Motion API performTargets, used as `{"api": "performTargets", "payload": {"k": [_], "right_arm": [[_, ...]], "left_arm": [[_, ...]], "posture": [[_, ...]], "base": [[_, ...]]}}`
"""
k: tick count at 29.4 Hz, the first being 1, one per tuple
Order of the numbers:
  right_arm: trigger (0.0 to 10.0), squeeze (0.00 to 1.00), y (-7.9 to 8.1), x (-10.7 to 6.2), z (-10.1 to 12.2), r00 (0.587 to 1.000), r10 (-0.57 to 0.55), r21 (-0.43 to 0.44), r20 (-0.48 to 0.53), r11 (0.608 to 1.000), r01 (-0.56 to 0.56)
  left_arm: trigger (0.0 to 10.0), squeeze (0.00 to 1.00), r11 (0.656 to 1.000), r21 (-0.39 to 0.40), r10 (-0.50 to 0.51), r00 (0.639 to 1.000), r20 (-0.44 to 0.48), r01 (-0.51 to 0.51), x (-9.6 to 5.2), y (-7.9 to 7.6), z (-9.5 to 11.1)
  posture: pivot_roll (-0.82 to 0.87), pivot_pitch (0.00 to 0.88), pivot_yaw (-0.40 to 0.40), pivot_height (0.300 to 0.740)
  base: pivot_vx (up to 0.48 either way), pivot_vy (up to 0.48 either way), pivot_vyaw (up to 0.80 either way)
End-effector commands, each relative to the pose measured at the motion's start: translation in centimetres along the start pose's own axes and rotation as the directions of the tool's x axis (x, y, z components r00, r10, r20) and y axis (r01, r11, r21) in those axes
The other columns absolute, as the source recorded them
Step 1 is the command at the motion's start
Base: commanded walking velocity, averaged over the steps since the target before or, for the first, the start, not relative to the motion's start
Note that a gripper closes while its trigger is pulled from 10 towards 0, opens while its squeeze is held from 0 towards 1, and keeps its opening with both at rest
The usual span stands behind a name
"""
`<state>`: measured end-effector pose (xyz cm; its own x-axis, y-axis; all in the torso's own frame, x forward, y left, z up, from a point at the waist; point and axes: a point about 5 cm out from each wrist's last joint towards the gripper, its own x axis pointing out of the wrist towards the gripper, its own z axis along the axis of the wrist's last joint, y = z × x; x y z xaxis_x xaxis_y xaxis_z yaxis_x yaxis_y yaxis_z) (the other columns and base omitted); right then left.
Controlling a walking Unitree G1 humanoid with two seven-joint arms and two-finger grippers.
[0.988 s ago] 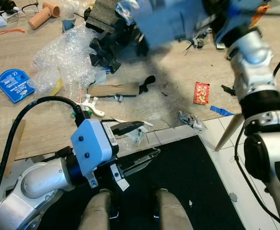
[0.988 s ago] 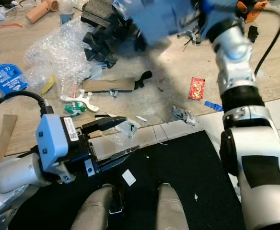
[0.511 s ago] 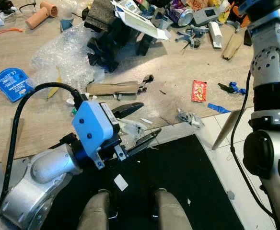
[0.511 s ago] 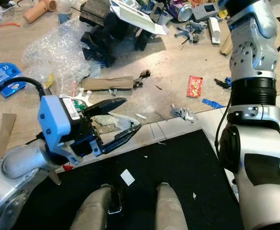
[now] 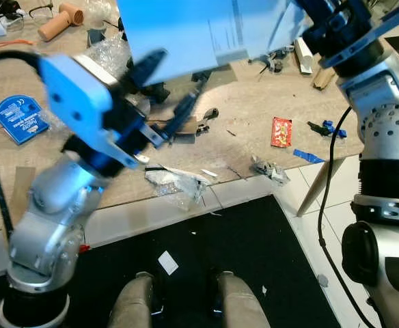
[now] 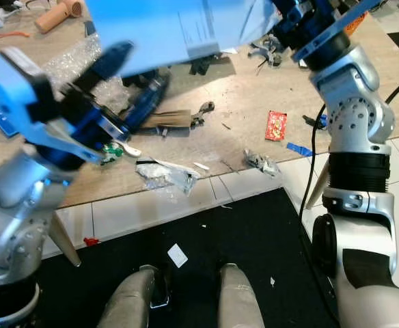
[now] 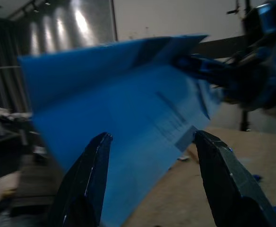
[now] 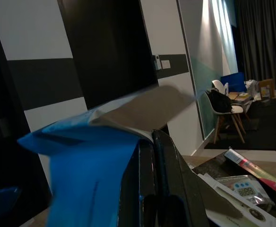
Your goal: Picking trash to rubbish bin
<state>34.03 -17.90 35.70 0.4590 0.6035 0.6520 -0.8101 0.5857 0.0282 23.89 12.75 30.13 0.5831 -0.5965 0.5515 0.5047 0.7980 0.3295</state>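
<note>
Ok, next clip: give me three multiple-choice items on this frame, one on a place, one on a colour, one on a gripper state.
1. Where does the small red snack packet lie?
A. on the black mat
B. on the wooden table
C. in the left gripper

2. What colour is the large plastic bag held up in front of the camera?
A. blue
B. green
C. white

3. How are the left gripper fingers?
A. shut on the bag
B. shut on nothing
C. open, apart

Answers:
1 B: the packet rests on bare wood planks, away from the mat.
2 A: the sheet is plain blue in both eye views.
3 C: the left wrist view shows a wide gap between its fingers.
</note>
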Motion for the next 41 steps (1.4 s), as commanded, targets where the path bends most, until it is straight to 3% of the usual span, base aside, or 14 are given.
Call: {"api": "performTargets", "payload": {"k": [1,5,7,11,12,13,14,18,19,24,27,31,37,41], "right_arm": [[0.0,0.0,0.1,-0.4,1.0,1.0,0.011,-0.012,0.019,1.0,-0.011],[0.0,0.0,0.2,-0.6,0.8,1.0,0.01,0.001,0.002,1.0,-0.01],[0.0,0.0,0.2,-0.7,0.0,0.999,0.01,-0.011,-0.051,1.0,-0.01],[0.0,0.0,0.2,-0.7,-0.4,0.998,0.008,-0.016,-0.067,1.0,-0.009],[0.0,0.0,0.2,-0.8,-0.5,0.997,0.009,-0.016,-0.073,1.0,-0.01],[0.0,0.0,0.2,-0.8,-0.5,0.997,0.009,-0.016,-0.073,1.0,-0.01],[0.0,0.0,0.1,-0.8,-0.8,0.997,0.003,-0.015,-0.081,1.0,-0.004],[0.0,0.0,-0.5,-0.8,-1.8,0.99,-0.041,-0.039,-0.133,0.999,0.036],[0.0,0.0,-0.6,-0.8,-2.2,0.987,-0.055,-0.048,-0.151,0.998,0.048],[0.0,0.0,-0.4,-0.5,-2.7,0.986,-0.049,-0.032,-0.159,0.999,0.044],[0.0,0.0,0.7,0.2,-3.1,0.985,0.004,0.008,-0.17,1.0,-0.002],[0.0,0.0,1.7,0.7,-3.3,0.985,0.047,0.035,-0.165,0.999,-0.042],[0.0,0.0,3.6,1.5,-3.7,0.962,0.158,0.067,-0.221,0.987,-0.146],[0.0,0.0,3.5,1.3,-4.0,0.955,0.142,0.048,-0.26,0.99,-0.135]], "left_arm": [[10.0,0.0,0.997,0.073,0.005,1.0,0.009,-0.005,0.1,0.5,0.5],[10.0,0.0,0.986,0.164,-0.019,1.0,0.001,0.019,0.4,0.7,0.9],[10.0,0.0,0.955,0.293,-0.035,0.999,-0.011,0.037,0.7,1.1,1.4],[10.0,0.0,0.947,0.32,-0.036,0.999,-0.006,0.036,0.8,1.3,1.7],[10.0,0.58,0.939,0.342,-0.043,0.999,0.001,0.041,0.9,1.5,1.9],[10.0,0.58,0.939,0.342,-0.043,0.999,0.001,0.041,0.9,1.5,1.9],[10.0,1.0,0.923,0.38,-0.069,0.998,-0.001,0.064,1.1,1.5,2.2],[10.0,1.0,0.851,0.503,-0.155,0.987,-0.034,0.151,1.4,1.0,2.5],[10.0,0.02,0.827,0.53,-0.186,0.981,-0.052,0.185,1.6,0.6,2.3],[10.0,0.0,0.768,0.571,-0.281,0.954,-0.106,0.289,2.0,-0.9,1.3],[10.0,0.0,0.732,0.587,-0.326,0.934,-0.144,0.346,2.4,-2.2,0.1],[10.0,0.0,0.72,0.592,-0.336,0.928,-0.158,0.362,2.7,-2.8,-0.6],[10.0,0.0,0.69,0.667,-0.221,0.959,-0.177,0.282,4.1,-2.6,-1.9],[10.0,0.0,0.677,0.697,-0.158,0.972,-0.174,0.235,4.4,-2.0,-2.2]], "posture": [[-0.09,0.139,-0.059,0.74],[-0.09,0.136,-0.06,0.74],[-0.09,0.133,-0.063,0.74],[-0.09,0.13,-0.065,0.74],[-0.09,0.13,-0.065,0.74],[-0.09,0.13,-0.065,0.74],[-0.09,0.125,-0.069,0.74],[-0.09,0.123,-0.074,0.74],[-0.09,0.12,-0.076,0.74],[-0.09,0.118,-0.078,0.74],[-0.09,0.115,-0.08,0.74],[-0.09,0.113,-0.081,0.74],[-0.11,0.114,-0.082,0.74],[-0.11,0.114,-0.08,0.74]], "base": [[0.0,0.0,0.0],[0.0,0.0,0.0],[0.0,0.0,0.0],[0.0,0.0,0.0],[0.0,0.0,0.0],[0.0,0.0,0.0],[0.0,0.0,0.0],[0.0,0.0,0.0],[0.0,0.0,0.0],[0.0,0.0,0.0],[0.0,0.0,0.0],[0.0,0.0,0.0],[0.0,0.0,0.0],[0.0,0.0,0.0]]}}
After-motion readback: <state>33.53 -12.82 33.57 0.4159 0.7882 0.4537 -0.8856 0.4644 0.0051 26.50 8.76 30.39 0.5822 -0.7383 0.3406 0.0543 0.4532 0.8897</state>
